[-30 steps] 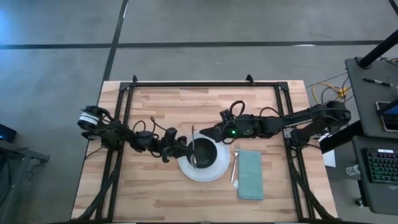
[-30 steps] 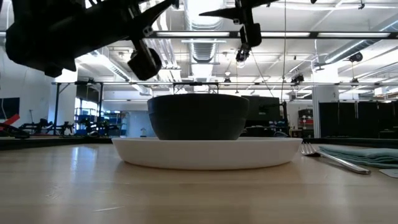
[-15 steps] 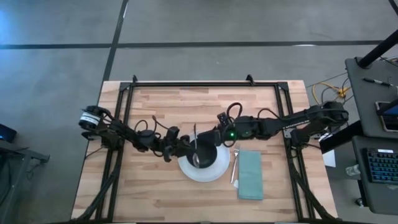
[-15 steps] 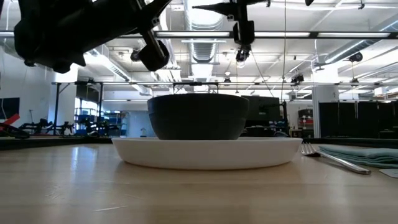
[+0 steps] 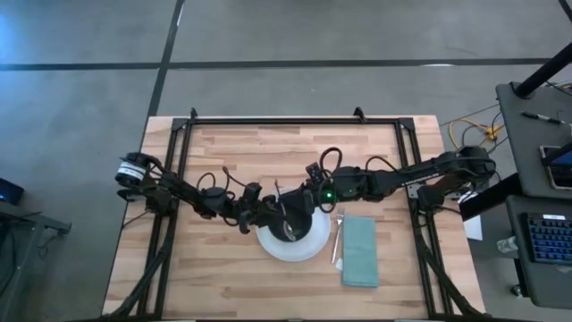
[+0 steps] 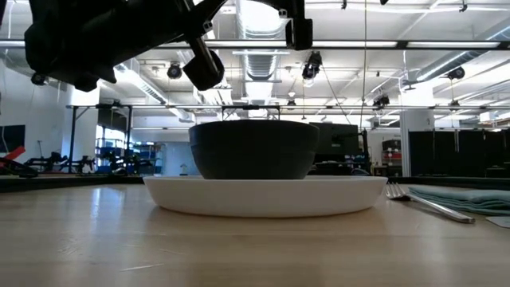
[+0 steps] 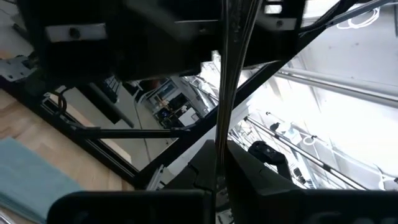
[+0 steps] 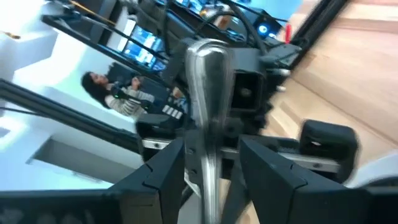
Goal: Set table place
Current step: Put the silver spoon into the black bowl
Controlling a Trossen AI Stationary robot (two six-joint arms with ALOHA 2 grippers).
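Observation:
A white plate (image 5: 290, 250) holds a black bowl (image 6: 253, 149) at the table's middle. To the right of the plate lie a fork (image 5: 338, 240) and a teal napkin (image 5: 360, 252). My left gripper (image 5: 272, 213) is shut on a silver spoon (image 5: 281, 201) above the bowl's left rim. My right gripper (image 8: 211, 163) comes from the right and is open. Its two fingers stand on either side of the spoon's handle (image 8: 207, 106); I cannot tell whether they touch it. My left gripper pinches the spoon's handle (image 7: 219, 165) between its two fingers, reaching in from the table's left. The handle runs crosswise to the fingers and rises toward my right gripper. The exact spot of the grip is hidden by the fingers. The spoon is lifted clear above the bowl.
A black metal frame (image 5: 268, 121) runs along the table's far edge and down both sides. Bare wood (image 5: 206, 277) lies near and left of the plate. A desk with a keyboard (image 5: 545, 237) stands off the table's right side.
My left gripper has carried the spoon a little toward the table's right, over the plate's left part, and slightly up. My right gripper has tipped and closed in on the spoon's handle from the right.

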